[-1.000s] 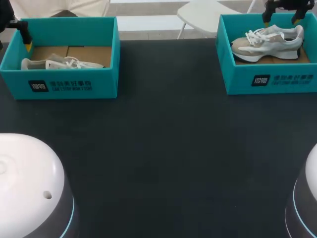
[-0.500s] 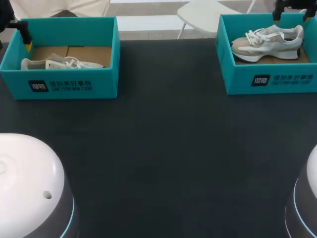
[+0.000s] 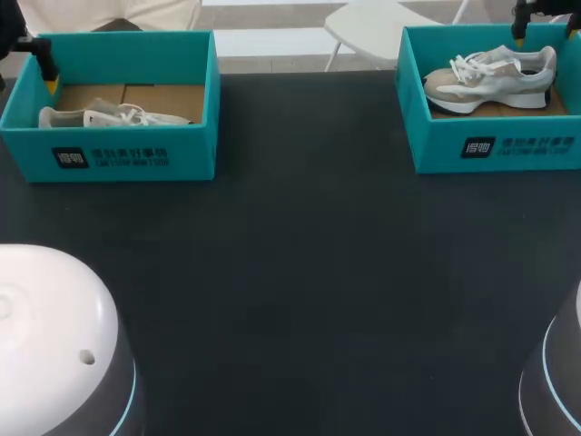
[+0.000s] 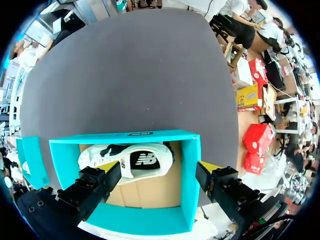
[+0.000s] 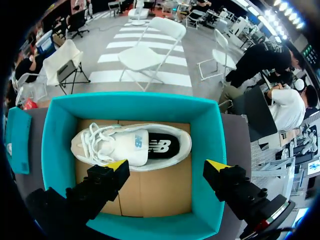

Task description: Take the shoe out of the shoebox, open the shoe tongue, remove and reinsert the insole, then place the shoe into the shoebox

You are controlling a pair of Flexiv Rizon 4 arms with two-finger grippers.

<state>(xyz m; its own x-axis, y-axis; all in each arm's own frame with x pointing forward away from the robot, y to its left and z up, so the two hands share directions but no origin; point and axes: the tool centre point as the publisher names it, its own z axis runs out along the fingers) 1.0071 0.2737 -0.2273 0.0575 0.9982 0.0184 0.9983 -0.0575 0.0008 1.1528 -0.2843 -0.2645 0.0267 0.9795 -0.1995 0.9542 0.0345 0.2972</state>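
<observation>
Two teal shoeboxes stand at the back of the black table. The left box [image 3: 127, 150] holds a pale shoe [image 3: 109, 116] lying low on the cardboard floor. My left gripper [image 4: 157, 167] hangs open above that box's left end [image 3: 44, 62], with the shoe [image 4: 132, 160] below its fingers. The right box [image 3: 495, 145] holds a white and beige sneaker [image 3: 495, 77] standing on its sole. My right gripper [image 5: 167, 165] is open and empty above this box [image 5: 55, 150], over the back wall [image 3: 546, 32], and clear of the sneaker [image 5: 130, 145].
The black tabletop [image 3: 300, 272] stretches bare between and in front of the boxes. The rounded white bases of my arms [image 3: 54, 345] fill the near corners.
My right gripper has moved right and come down, toward the heel end of the sneaker. The left arm, both boxes and both shoes have stayed put.
</observation>
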